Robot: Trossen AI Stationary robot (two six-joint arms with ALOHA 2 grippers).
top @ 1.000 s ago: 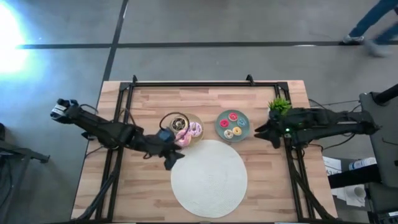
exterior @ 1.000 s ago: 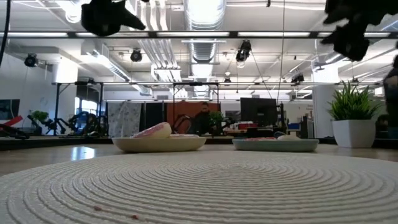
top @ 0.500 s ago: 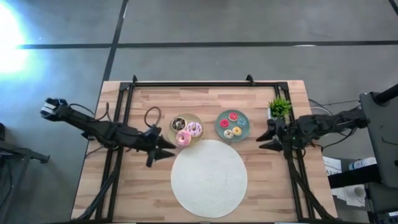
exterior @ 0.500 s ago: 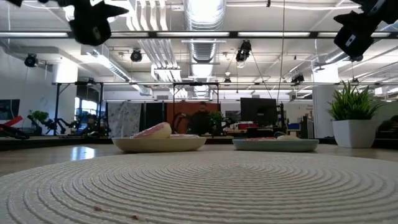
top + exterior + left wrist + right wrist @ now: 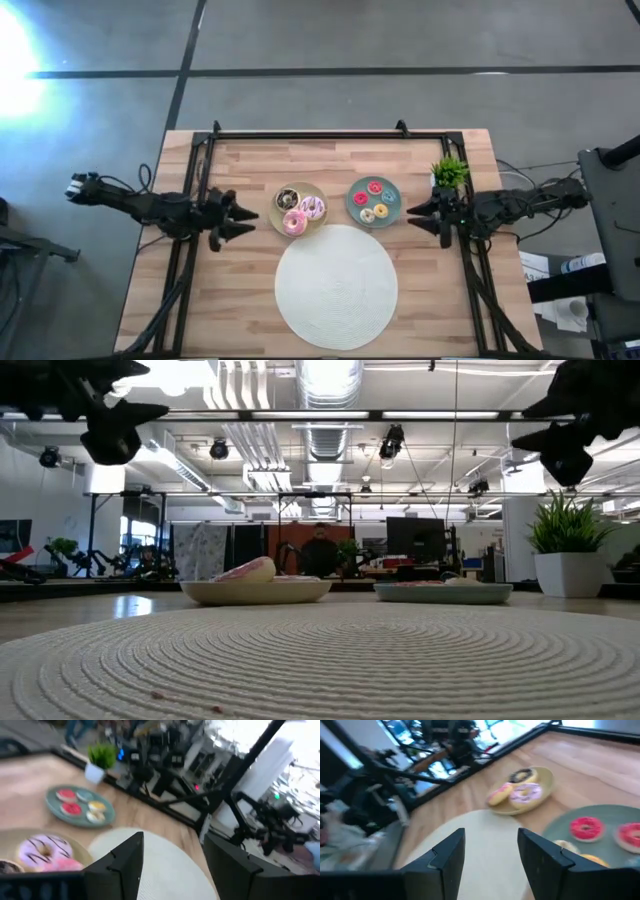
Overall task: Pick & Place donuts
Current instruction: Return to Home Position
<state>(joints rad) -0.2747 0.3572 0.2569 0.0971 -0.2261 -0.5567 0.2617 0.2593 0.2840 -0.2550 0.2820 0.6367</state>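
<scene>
At table sides: left gripper (image 5: 240,220), right gripper (image 5: 418,218), both partly open, empty.
Donuts (image 5: 293,222): all plated.
Retreat: pull back high, clear of plates (image 5: 351,205).

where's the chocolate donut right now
In the high view, the chocolate donut lies on the beige plate, beside the bright pink donut and the pale pink donut, left of the teal plate.

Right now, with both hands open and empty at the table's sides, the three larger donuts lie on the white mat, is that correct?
Not quite: the high view shows the three larger donuts on the beige plate, beside the white mat. The left hand and right hand are indeed open and empty at the sides.
</scene>
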